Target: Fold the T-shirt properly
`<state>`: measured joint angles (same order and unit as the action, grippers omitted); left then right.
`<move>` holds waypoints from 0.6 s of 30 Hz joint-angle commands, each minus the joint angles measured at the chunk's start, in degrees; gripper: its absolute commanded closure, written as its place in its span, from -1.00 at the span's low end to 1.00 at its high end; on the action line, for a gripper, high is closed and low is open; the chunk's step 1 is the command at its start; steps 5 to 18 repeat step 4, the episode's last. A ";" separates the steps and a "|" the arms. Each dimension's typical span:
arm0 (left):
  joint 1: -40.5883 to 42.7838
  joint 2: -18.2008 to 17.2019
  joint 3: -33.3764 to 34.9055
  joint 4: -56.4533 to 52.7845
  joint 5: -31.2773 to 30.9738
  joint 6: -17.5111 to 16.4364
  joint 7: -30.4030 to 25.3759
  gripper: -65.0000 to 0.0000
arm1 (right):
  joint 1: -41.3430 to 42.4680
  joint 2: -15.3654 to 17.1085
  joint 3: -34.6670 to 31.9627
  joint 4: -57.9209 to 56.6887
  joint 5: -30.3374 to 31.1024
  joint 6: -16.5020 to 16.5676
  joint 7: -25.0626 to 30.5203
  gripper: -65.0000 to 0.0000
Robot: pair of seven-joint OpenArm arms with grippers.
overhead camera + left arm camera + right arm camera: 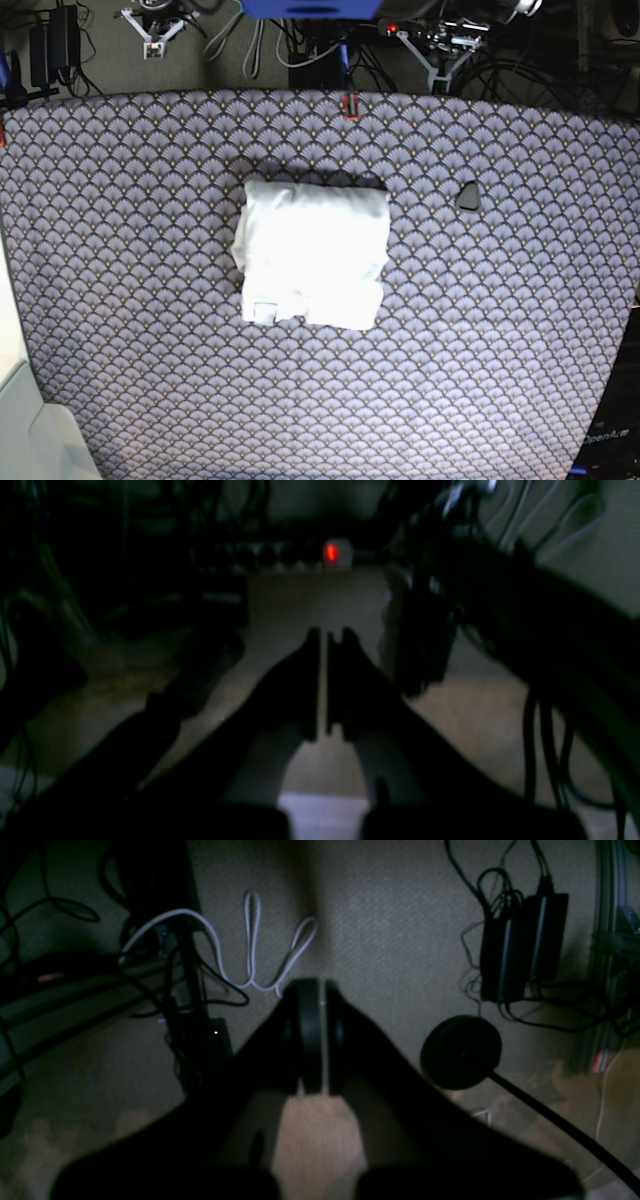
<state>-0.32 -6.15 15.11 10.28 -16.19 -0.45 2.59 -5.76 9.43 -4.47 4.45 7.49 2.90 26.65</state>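
Both arms hang beyond the table's (180, 400) far edge, the left gripper (327, 635) and right gripper (322, 985) shut, pointing downward.

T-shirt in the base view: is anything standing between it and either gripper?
Nothing visible stands between the T-shirt and either gripper; the small dark object lies off to the shirt's right in this view.

I see one white T-shirt (315, 255), one table with a fan-shape pattern (500, 350), two robot grippers (152, 48), one dark three-sided thing (468, 196), and one round black base (460, 1052) with a rod.
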 commanded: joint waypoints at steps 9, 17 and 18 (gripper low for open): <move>-0.17 -0.13 -0.13 -4.26 -0.47 0.05 -4.39 0.99 | 0.26 0.37 -0.06 0.26 0.12 -0.57 0.99 1.00; -0.17 -0.13 -0.13 -4.26 -0.47 0.05 -4.39 0.99 | 0.26 0.37 -0.06 0.26 0.12 -0.57 0.99 1.00; -0.17 -0.13 -0.13 -4.26 -0.47 0.05 -4.39 0.99 | 0.26 0.37 -0.06 0.26 0.12 -0.57 0.99 1.00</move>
